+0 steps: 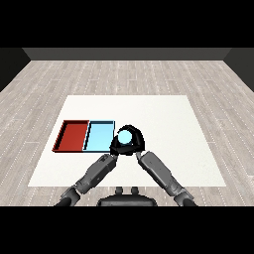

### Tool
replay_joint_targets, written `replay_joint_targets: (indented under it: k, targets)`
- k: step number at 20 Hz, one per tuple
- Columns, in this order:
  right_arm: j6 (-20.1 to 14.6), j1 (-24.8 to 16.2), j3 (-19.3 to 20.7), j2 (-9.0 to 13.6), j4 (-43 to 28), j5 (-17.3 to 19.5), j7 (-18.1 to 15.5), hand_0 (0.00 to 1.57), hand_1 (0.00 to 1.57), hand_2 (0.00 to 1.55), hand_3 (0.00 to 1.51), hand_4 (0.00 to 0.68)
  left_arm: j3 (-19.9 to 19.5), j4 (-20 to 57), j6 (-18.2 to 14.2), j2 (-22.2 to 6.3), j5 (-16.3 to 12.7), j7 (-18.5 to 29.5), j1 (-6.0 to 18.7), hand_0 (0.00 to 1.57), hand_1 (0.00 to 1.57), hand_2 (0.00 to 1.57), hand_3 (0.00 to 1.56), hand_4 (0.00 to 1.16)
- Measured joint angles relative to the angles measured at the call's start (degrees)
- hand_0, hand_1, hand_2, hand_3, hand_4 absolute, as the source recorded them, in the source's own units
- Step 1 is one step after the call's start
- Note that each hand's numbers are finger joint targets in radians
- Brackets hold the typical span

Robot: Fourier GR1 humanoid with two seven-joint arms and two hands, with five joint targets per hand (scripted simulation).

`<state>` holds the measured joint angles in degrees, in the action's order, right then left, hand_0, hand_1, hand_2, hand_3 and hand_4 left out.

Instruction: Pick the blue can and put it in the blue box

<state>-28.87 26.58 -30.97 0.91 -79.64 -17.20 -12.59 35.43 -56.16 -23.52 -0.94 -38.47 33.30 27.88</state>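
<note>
The blue can (pixel 125 135) shows its pale blue top just right of the light blue tray (pixel 99 137), near the tray's right rim. My right hand (pixel 139 143) is curled round the can, with black fingers arching over its far side. My left hand (pixel 115 146) presses close against the can's left side, at the blue tray's near right corner. The two black hands merge there, so the left hand's hold is unclear. The can's body is hidden by the hands.
The red tray (pixel 72 135) lies directly left of the blue tray, and both trays hold nothing. The white table (pixel 163 119) stretches to the right and behind the hands. Both grey forearms come in from the lower corners and meet at the can.
</note>
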Motion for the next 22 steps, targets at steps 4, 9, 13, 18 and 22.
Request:
replay_joint_targets:
  k: [4, 9, 13, 18, 22]
  targets:
    - [2.6, -0.3, 0.9, 0.7, -1.3, 2.3, 3.0, 0.00, 0.00, 0.00, 0.00, 0.000, 0.0, 1.7, 0.2, 0.6, -0.4, 2.1, 1.1, 1.57, 1.57, 1.57, 1.54, 1.12]
    - [5.6, -1.8, 3.2, -0.1, -2.0, 4.7, 4.2, 0.00, 0.00, 0.00, 0.00, 0.000, -0.3, 3.8, 1.1, 0.8, -1.3, 3.6, 2.6, 1.57, 1.57, 1.57, 1.52, 1.13]
    - [6.4, -2.5, 5.4, 0.2, -2.9, 5.3, 4.3, 0.00, 0.00, 0.00, 0.00, 0.000, -0.8, 4.0, -0.1, 0.8, -0.6, 3.1, 2.7, 1.57, 1.57, 1.57, 1.53, 1.14]
    - [8.9, -5.9, 8.8, 1.5, -8.1, 4.7, 4.6, 0.00, 0.00, 0.00, 0.00, 0.000, -2.4, 3.7, -0.4, 0.5, 1.6, 2.6, 1.4, 1.57, 1.57, 1.57, 1.53, 1.15]
    - [11.7, -10.2, 13.2, 2.6, -12.1, 1.0, 1.0, 0.00, 0.00, 0.00, 0.00, 0.000, -4.4, 3.9, -1.1, -1.0, 3.2, 1.5, 2.6, 1.57, 1.57, 1.57, 1.53, 1.15]
